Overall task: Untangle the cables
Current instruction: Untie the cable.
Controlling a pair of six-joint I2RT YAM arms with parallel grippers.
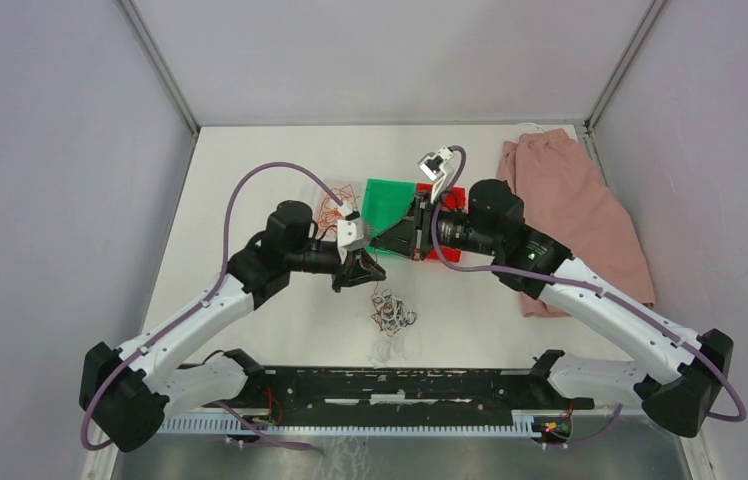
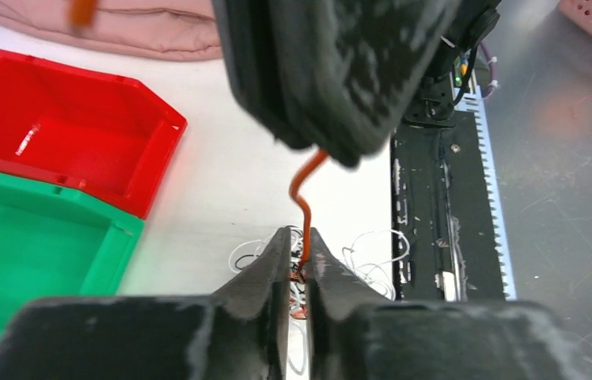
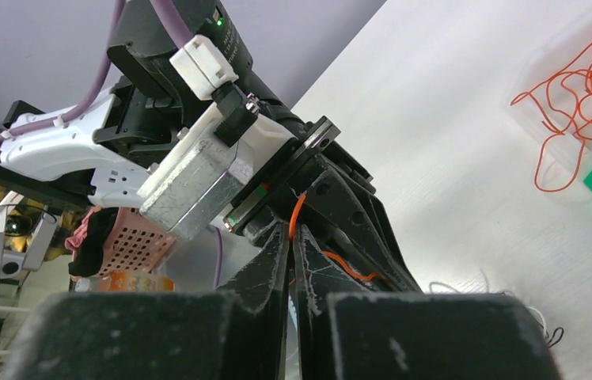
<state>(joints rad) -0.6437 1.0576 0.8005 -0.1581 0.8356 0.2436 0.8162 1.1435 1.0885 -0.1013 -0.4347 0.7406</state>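
From above and behind the arm bases, my overhead camera looks down on the whole desk [image 1: 290, 320], with its far edge at the top. The left wrist camera sits tight behind the left hand [image 2: 298, 237] and faces the desk's right edge, with the near edge on its right. The right wrist camera, equally close behind the right hand [image 3: 291, 237], faces left. Both wrist views share the orange cable [image 2: 306, 229] and each other's hand.
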